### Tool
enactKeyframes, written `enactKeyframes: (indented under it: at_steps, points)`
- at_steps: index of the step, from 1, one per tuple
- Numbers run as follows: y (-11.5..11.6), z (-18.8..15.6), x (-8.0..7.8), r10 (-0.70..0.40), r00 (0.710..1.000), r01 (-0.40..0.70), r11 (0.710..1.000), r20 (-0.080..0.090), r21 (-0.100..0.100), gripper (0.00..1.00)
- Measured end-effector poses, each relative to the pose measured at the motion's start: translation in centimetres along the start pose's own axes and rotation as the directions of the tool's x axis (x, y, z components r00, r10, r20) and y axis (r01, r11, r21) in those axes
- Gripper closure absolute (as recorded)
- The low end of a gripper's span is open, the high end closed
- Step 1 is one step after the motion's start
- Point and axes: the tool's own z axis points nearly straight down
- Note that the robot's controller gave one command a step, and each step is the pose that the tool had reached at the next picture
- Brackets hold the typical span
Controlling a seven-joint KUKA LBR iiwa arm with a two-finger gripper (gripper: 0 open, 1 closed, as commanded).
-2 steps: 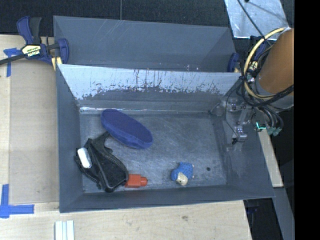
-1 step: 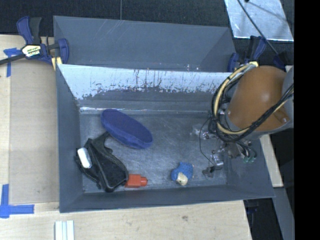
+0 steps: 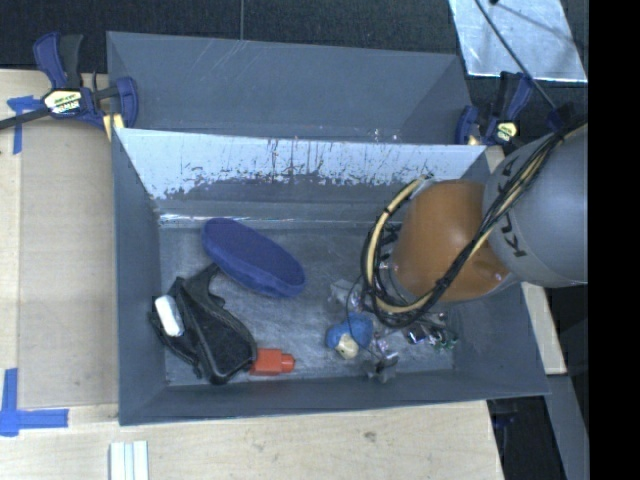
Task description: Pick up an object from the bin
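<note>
My gripper point(image 3: 383, 356) is low at the front right of the bin, under the arm's orange cover. Just to its left, close against it, lies a small blue thing point(image 3: 353, 329) with a cream ball point(image 3: 347, 347) at its near end. Whether the gripper touches it I cannot tell. A small orange-red piece point(image 3: 272, 363) lies farther left along the front wall.
A large blue oval thing point(image 3: 254, 256) rests mid-bin toward the back. A black floppy thing point(image 3: 212, 328) with a white piece point(image 3: 166, 316) on its left end lies at the front left. The arm covers the bin's right side.
</note>
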Motion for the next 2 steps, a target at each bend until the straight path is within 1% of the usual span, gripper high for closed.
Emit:
enactKeyframes:
  at_steps: [1,2]
  points:
    - [-0.2,-0.3,-0.1,0.0,1.0,0.0,1.0,0.006,0.002,1.0]
    - [-0.1,-14.8,-0.9,0.009,1.0,-0.009,1.0,0.015,0.006,1.0]
